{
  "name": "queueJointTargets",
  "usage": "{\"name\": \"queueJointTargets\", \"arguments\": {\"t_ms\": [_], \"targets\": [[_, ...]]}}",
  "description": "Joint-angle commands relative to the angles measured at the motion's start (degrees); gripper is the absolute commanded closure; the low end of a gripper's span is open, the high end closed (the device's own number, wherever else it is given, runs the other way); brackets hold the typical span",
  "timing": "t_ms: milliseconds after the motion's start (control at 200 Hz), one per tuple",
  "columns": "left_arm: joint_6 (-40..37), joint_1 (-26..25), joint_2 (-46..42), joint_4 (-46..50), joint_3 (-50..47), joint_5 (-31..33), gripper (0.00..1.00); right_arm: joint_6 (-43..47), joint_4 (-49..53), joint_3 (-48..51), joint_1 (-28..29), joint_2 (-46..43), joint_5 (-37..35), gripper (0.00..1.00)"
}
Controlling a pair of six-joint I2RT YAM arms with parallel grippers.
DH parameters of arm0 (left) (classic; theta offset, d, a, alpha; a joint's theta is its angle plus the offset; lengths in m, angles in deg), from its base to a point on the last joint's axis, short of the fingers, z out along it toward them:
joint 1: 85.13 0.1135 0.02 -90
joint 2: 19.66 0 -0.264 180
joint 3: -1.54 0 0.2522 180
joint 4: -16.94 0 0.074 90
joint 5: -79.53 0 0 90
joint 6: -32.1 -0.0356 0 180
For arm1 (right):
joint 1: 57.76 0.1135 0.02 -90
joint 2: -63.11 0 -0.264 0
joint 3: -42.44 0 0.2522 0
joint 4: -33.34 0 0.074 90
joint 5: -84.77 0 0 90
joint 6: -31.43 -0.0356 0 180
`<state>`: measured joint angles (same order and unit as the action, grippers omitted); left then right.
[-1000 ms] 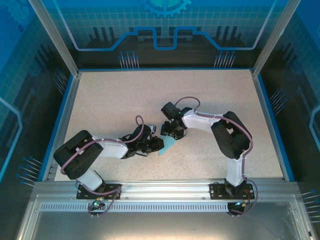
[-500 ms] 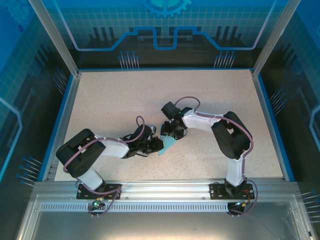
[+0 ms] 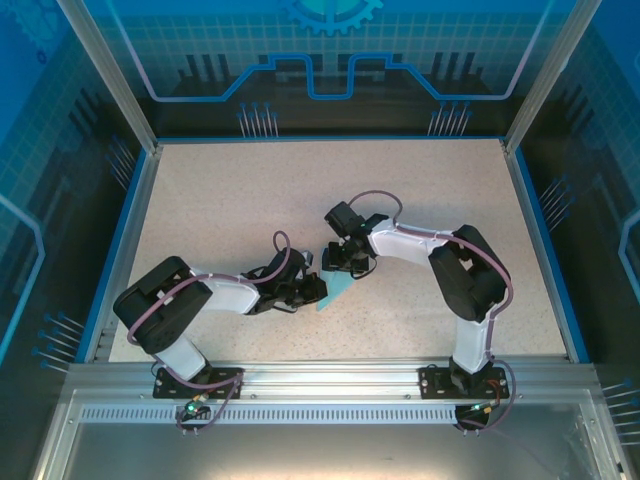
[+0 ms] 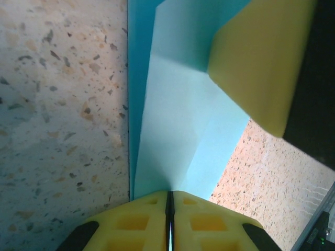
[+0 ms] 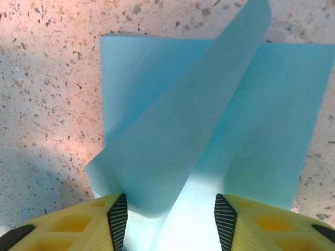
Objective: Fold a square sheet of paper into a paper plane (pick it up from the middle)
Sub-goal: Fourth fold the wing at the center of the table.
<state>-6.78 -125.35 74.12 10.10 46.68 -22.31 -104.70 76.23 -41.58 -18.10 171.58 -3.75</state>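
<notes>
Nearest the arm bases, the left gripper [image 4: 169, 209] has its jaws pressed together on the near edge of the square sheet of paper [image 4: 178, 120], the thin blue layer vanishing into the slit between the yellow pads. The sheet lies low over the speckled bench [image 3: 230, 200], between the two arms and near the middle of the front half. It is partly folded, with creases across it and one flap lifted off the surface.

Farther out, the right gripper [image 5: 170, 222] sits over the opposite side of the sheet. Its jaws are spread, one on each side of the raised flap, and they clamp nothing that can be made out.

The paper looks very light and limp. It should bend under its own weight, slide easily on the smooth bench and keep any crease pressed into it, wanted or not. A hard or skewed pinch would probably crumple or tear it. The safest hold seems to be on an edge or along an existing fold, where doubled layers give some stiffness. A second hold on the far side would keep the sheet taut while a fold is pressed.

Count: one sheet of paper, one bench, two grippers. One gripper is pinching the sheet and the other is spread.
</notes>
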Motion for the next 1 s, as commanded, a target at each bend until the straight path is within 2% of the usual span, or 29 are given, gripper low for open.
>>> {"name": "queueJointTargets", "arguments": {"t_ms": [0, 310, 590, 995], "targets": [[0.4, 0.2, 2.5, 3.8, 0.7, 1.0, 0.91, 2.2, 1.1, -0.4, -0.2, 0.2, -0.3, 0.54], [0.5, 0.2, 1.7, 4.3, 1.0, 0.6, 0.91, 2.4, 4.2, -2.4, 0.0, 5.3, -2.4, 0.58], [0.4, 0.3, -5.4, 4.9, 1.6, 0.8, 0.76, 1.9, 8.0, -3.7, 0.4, 9.7, -5.1, 0.59], [1.4, 0.4, -10.3, 4.9, -0.6, 4.1, 0.76, 1.6, 8.7, -4.3, 1.0, 12.7, -5.6, 0.58]]}}
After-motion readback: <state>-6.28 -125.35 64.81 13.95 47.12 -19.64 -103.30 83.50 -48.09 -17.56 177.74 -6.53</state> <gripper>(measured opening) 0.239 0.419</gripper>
